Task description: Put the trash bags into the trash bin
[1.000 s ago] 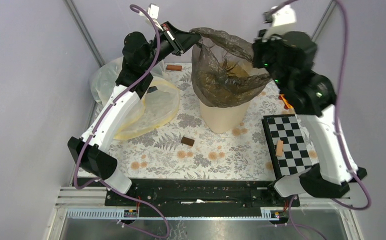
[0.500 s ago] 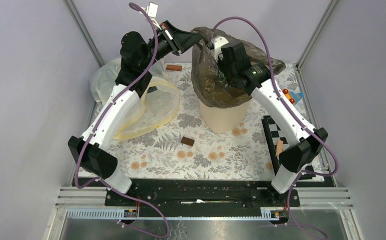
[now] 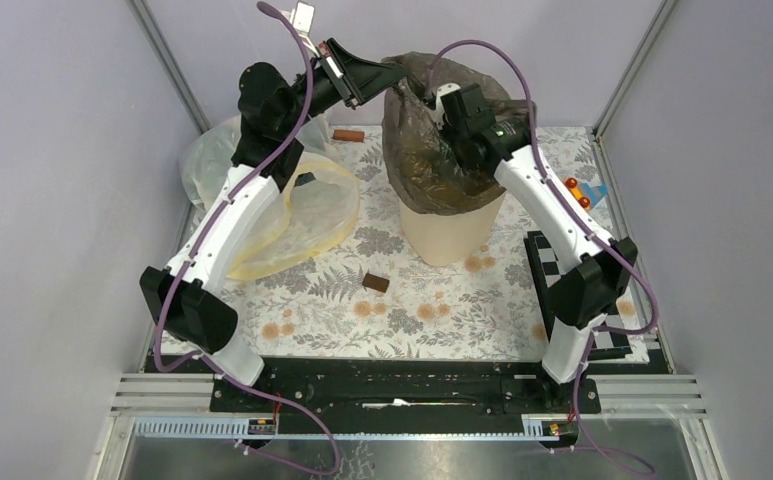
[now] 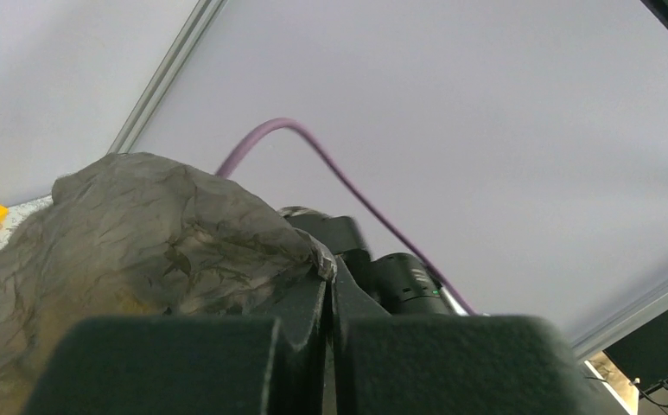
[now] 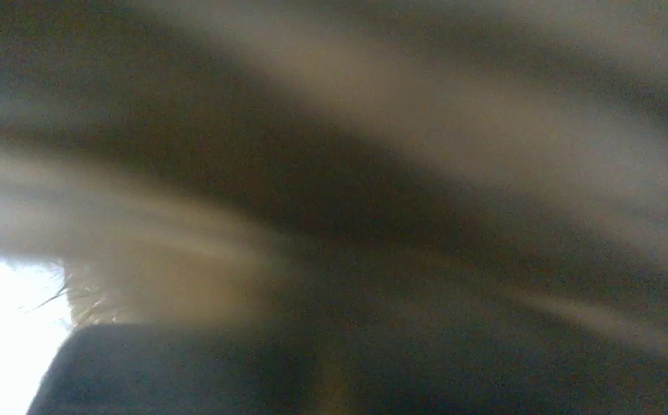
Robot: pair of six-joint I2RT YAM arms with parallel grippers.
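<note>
Left gripper (image 3: 398,74) pinching closed on the rim of the dark trash bag (image 3: 417,170), bag draping over the cream trash bin (image 3: 449,237) near the table's far edge, right gripper (image 3: 452,138) reaching inside the bag, finger opening impossible to tell

Robot lab enclosure, plain lilac walls (image 3: 52,200), aluminium frame posts (image 3: 169,65), floral tablecloth (image 3: 432,300)

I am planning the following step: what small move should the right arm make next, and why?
Probably push the right arm straight down: the trash bag mostly bulges above the trash bin rim, while the left gripper pinches its edge high.
</note>
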